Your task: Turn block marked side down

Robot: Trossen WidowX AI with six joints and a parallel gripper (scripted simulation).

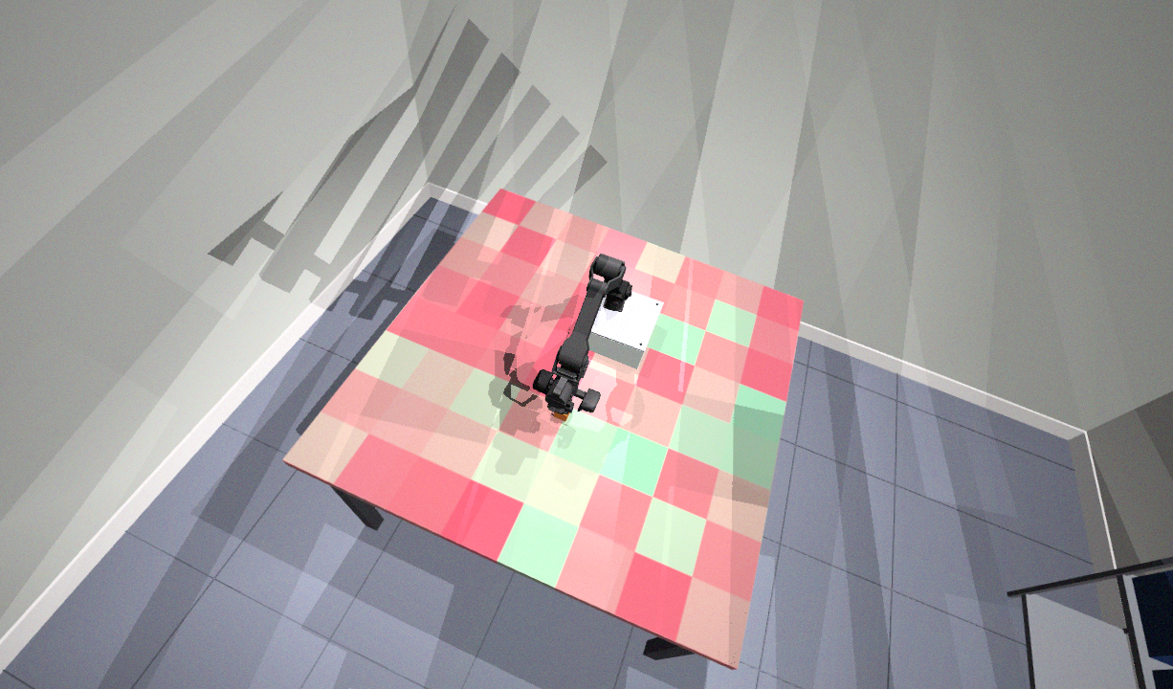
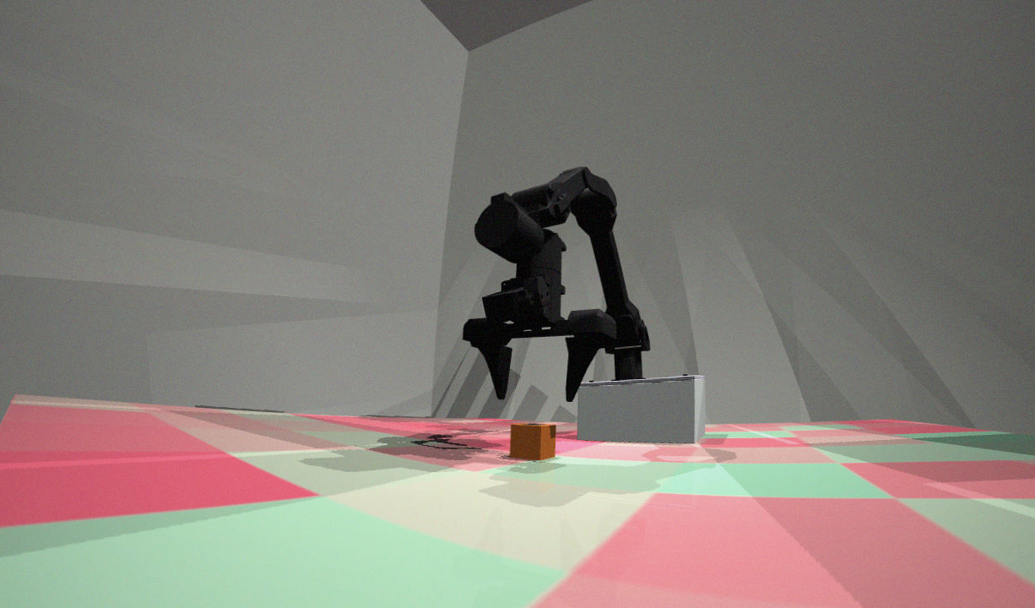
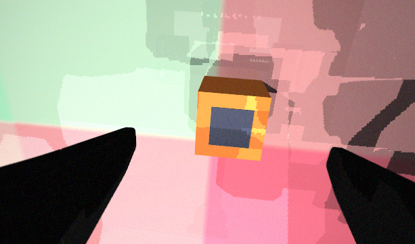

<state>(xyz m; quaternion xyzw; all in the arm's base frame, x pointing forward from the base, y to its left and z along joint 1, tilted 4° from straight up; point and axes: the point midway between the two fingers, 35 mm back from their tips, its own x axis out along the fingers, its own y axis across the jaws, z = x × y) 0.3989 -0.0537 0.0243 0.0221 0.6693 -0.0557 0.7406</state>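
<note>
The orange block (image 1: 561, 416) (image 2: 532, 442) (image 3: 232, 123) rests flat on the checkered table (image 1: 453, 505) (image 2: 203, 559). Its marked side, with a dark blue square (image 3: 231, 135), faces up in the wrist view. My gripper (image 2: 536, 398) (image 3: 230, 146) is open and empty, pointing down a little above the block. In the wrist view the block shows between the two fingertips, slightly higher in the picture than the tips. In the top view the arm hides most of the block.
The white base box (image 1: 631, 323) (image 2: 638, 412) carries the arm and stands on the table behind the block. A shelf-like frame (image 1: 1074, 630) stands on the floor at the lower right of the top view, away from the table.
</note>
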